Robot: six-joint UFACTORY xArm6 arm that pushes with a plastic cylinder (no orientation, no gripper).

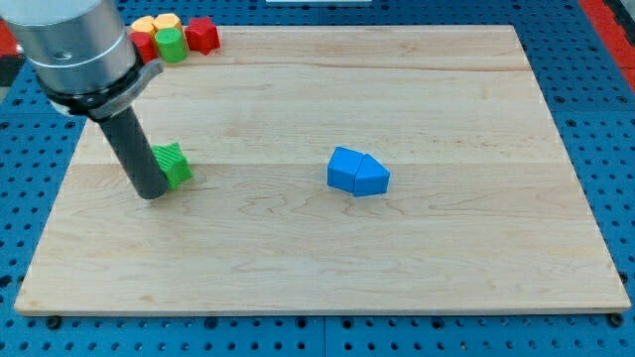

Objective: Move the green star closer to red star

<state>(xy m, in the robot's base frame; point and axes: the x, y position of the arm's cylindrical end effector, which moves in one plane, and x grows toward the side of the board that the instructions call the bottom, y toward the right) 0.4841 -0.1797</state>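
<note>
Showing my tip (152, 193) touching the green star (172, 165) from its 8 o'clock side, at the board's (298, 268) 9 o'clock edge; the rod carries no claw. The red star (202, 35) lies at 12 o'clock of it, beside a green cylinder (171, 44) and yellow blocks (157, 23). Two touching blue blocks (358, 172) sit mid-board

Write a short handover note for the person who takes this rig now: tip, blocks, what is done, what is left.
My tip is on the board, against the left side of the green star.
The red star sits at the view's top left, in a cluster with a green block, two yellow blocks and another red block.
Two blue blocks touch near the centre, away from the job.
Done: tip is at the green star.
Left: the stars are far apart; push the green star up toward the red one.
</note>
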